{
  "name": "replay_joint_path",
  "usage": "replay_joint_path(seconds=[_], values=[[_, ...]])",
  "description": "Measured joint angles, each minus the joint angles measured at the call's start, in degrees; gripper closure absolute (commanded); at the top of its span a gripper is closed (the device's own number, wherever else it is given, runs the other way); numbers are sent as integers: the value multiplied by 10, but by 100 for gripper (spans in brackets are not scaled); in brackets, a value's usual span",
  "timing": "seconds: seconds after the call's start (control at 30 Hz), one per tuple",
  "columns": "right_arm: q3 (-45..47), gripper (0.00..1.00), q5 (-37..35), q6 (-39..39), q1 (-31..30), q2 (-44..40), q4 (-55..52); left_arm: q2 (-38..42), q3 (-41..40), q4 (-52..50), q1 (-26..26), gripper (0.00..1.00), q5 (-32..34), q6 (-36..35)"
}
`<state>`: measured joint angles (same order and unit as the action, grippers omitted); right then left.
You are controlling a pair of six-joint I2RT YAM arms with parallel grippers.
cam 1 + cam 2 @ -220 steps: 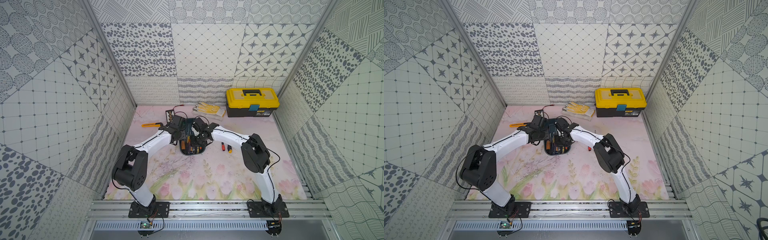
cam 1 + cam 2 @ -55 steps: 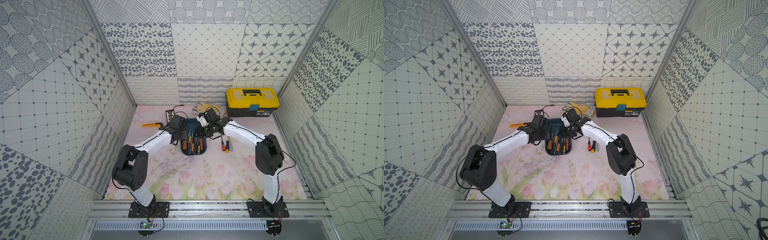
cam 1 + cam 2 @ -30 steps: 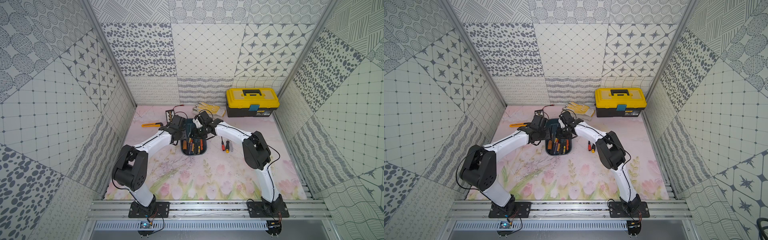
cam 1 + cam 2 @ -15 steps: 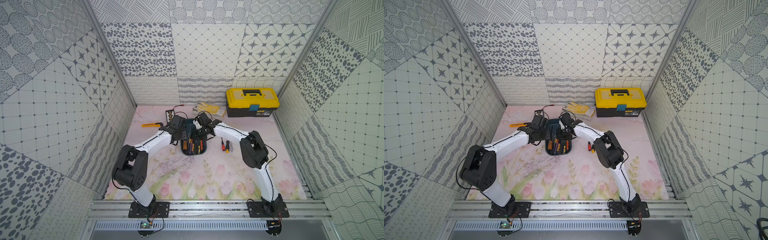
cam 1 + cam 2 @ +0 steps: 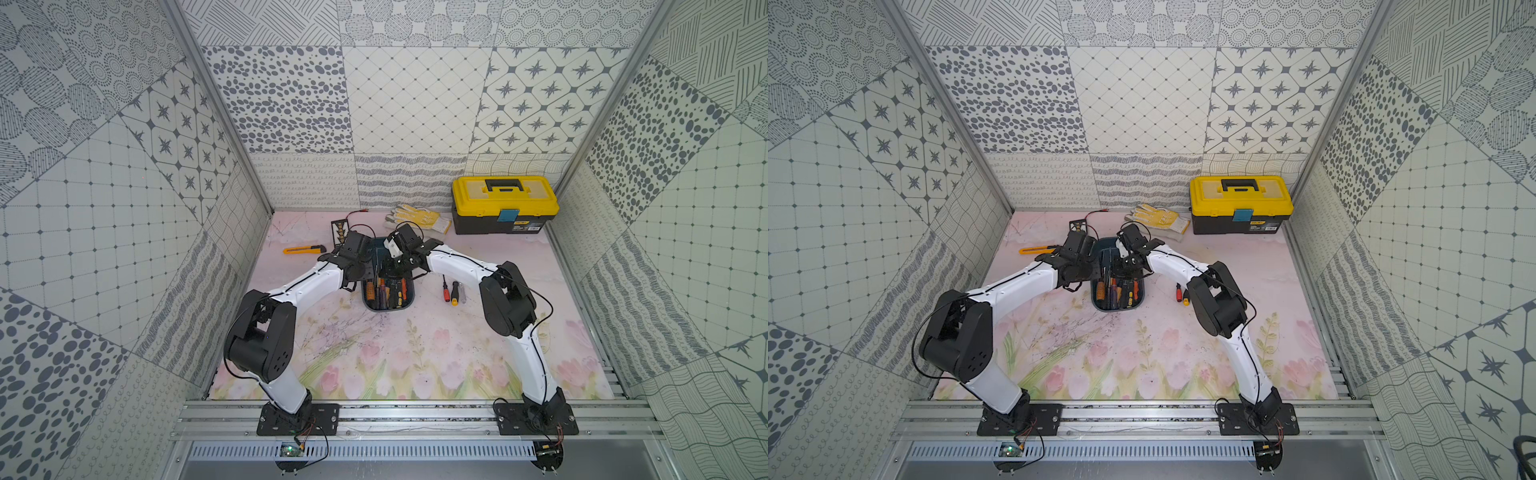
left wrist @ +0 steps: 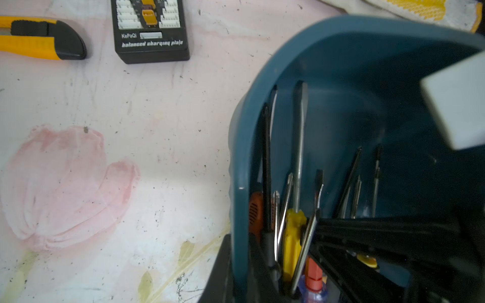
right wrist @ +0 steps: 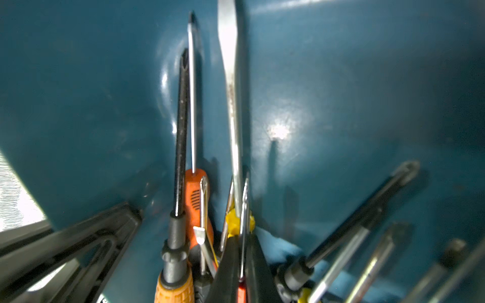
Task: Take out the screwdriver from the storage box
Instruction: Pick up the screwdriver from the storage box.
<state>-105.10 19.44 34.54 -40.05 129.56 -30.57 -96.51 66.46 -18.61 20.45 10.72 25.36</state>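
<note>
The storage box (image 5: pixel 388 308) (image 5: pixel 1117 308) is a dark teal tub at the middle of the mat, holding several screwdrivers with orange, yellow and red handles. My left gripper (image 6: pixel 237 272) (image 5: pixel 360 272) is shut on the box's left wall (image 6: pixel 236 168), one finger outside and one inside. My right gripper (image 7: pixel 242 270) (image 5: pixel 399 270) reaches down into the far half of the box. In the right wrist view its fingers are shut on the thin steel shaft of a screwdriver (image 7: pixel 245 204), and a red handle shows just behind them.
Two screwdrivers (image 5: pixel 451 291) lie on the mat right of the box. A yellow-lidded black toolbox (image 5: pixel 505 203) and work gloves (image 5: pixel 417 218) sit at the back. A yellow utility knife (image 6: pixel 39 39) and a black charging plate (image 6: pixel 152 31) lie behind and left of the box.
My right gripper has moved sideways in the box and closed its fingers on a screwdriver shaft. The left arm and the box have not moved.
</note>
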Motion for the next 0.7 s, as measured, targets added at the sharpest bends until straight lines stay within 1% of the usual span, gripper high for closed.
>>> replay_joint_path(seconds=[0.23,0.5,0.7], values=[[16,100,-7,0,0,-12,8,2,-6,4,0,100,2,2],[82,100,-31,-2,3,-71,33,2,-6,3,0,100,2,2],[114,100,-37,-2,12,-113,56,2,-6,3,0,100,2,2]])
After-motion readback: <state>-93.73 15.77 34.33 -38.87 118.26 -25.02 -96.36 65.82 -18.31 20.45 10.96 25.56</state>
